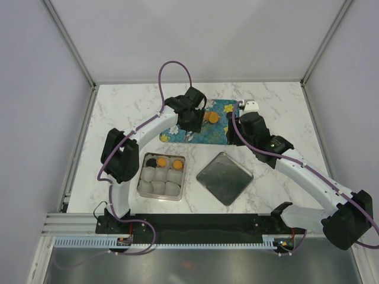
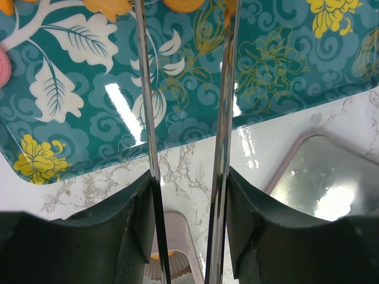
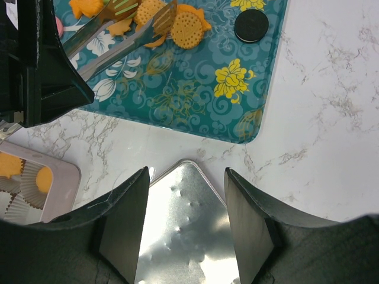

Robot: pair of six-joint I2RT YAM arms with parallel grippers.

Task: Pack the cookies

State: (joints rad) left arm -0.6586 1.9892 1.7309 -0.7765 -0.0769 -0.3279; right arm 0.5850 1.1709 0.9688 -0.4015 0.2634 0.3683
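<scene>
Orange cookies [image 1: 212,117] lie on a teal flowered tray [image 1: 220,131] at the back. In the right wrist view they show as orange discs [image 3: 187,29] with one black cookie [image 3: 251,25]. My left gripper [image 1: 192,115] is shut on metal tongs [image 2: 148,118], whose two blades run out over the tray [image 2: 77,118]. The tong tips [image 3: 118,23] stand either side of an orange cookie [image 3: 148,10]. A pink cookie [image 2: 3,65] lies at the tray's left edge. My right gripper [image 3: 186,177] is open and empty above the tin lid [image 3: 189,231].
A square tin [image 1: 161,176] with white paper cups stands at front left; two cups in its back row hold orange cookies [image 1: 176,164], and a dark one sits in its back left corner. The silver lid [image 1: 224,177] lies to its right. White walls enclose the marble table [image 1: 284,112].
</scene>
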